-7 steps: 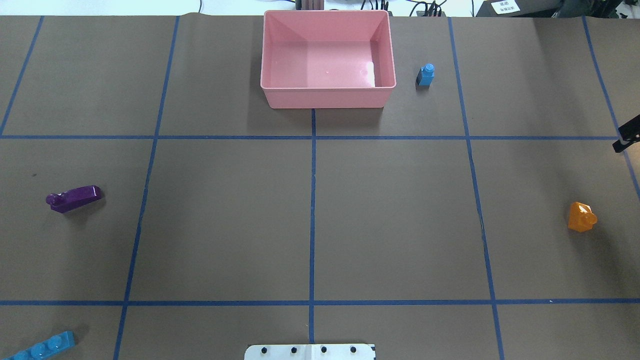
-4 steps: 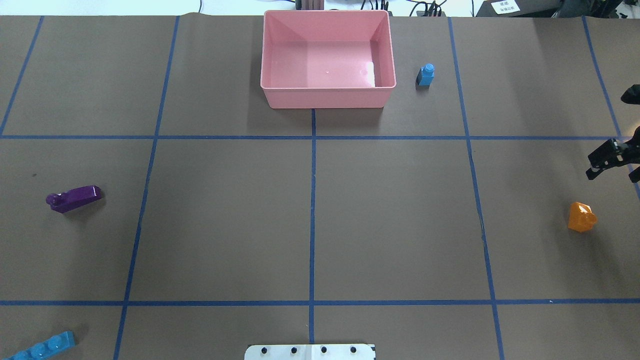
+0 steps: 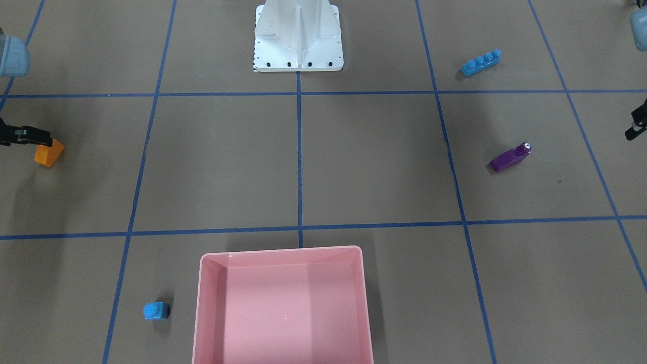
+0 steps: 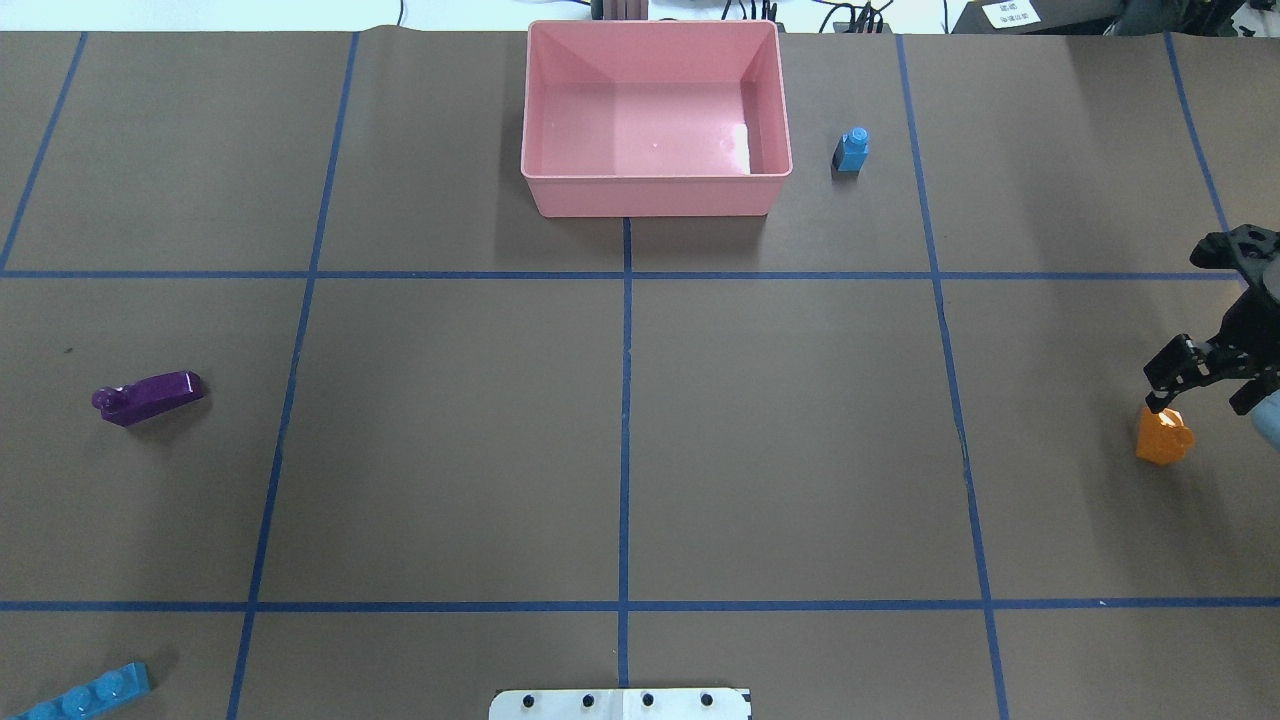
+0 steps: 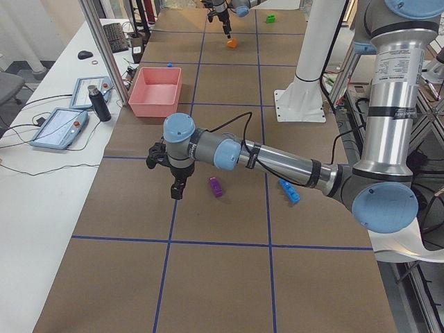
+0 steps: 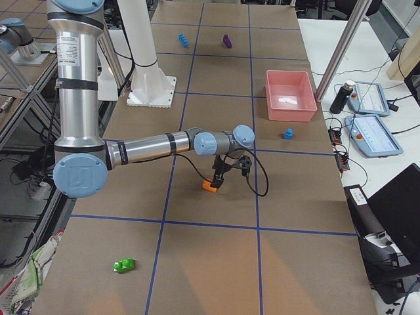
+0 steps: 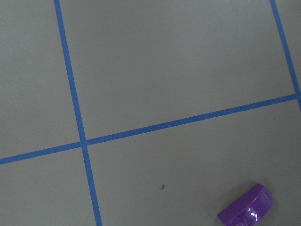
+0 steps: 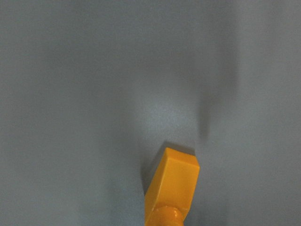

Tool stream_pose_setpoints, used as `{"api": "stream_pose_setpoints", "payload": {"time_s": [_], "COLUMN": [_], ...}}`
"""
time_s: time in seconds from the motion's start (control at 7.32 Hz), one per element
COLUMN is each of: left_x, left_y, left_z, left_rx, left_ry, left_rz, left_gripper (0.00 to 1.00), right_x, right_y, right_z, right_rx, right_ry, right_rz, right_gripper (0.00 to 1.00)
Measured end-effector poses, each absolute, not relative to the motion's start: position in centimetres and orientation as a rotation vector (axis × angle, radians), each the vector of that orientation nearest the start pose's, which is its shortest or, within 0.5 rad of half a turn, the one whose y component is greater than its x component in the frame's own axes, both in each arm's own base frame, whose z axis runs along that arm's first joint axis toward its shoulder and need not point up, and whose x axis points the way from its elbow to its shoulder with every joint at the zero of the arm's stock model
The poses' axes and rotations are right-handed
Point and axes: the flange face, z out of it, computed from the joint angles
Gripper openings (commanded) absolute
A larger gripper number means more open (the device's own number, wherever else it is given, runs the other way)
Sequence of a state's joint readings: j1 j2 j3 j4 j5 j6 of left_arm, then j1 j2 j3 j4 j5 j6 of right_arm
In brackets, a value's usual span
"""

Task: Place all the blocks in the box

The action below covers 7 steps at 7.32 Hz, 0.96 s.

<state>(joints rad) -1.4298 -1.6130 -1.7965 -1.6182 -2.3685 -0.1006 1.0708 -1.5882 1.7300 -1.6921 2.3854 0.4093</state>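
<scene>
Right gripper (image 4: 1205, 392) hangs with jaws apart. The orange block (image 4: 1163, 437) lies on the table (image 4: 800, 450) at its seven o'clock, by one fingertip, not between them. I cannot tell how the left gripper (image 5: 175, 186) jaws stand.

right gripper (image 4: 1197, 402) farther into overhead view, moved nearer the robot, now just beside the orange block (image 4: 1163, 438)
</scene>
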Motion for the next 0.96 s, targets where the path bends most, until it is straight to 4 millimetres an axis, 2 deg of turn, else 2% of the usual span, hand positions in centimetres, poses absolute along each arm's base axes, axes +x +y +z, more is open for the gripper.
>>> {"api": "stream_pose_setpoints", "payload": {"time_s": [0.55,0.96], "left_x": [1.2,1.2], "left_y": [-51.9,-51.9], "left_z": [51.5,51.5], "left_rx": [0.207,0.209], "left_ry": [0.821,0.821], "left_rz": [0.168,0.169], "left_gripper": [1.00,1.00], "right_x": [-19.8,-20.8], "right_y": [-44.7,-45.9], "right_z": [61.8,63.0], "right_rx": [-0.389,-0.414], "right_ry": [-0.717,-0.706], "right_rz": [-0.120,-0.111], "right_gripper": [1.00,0.98]}}
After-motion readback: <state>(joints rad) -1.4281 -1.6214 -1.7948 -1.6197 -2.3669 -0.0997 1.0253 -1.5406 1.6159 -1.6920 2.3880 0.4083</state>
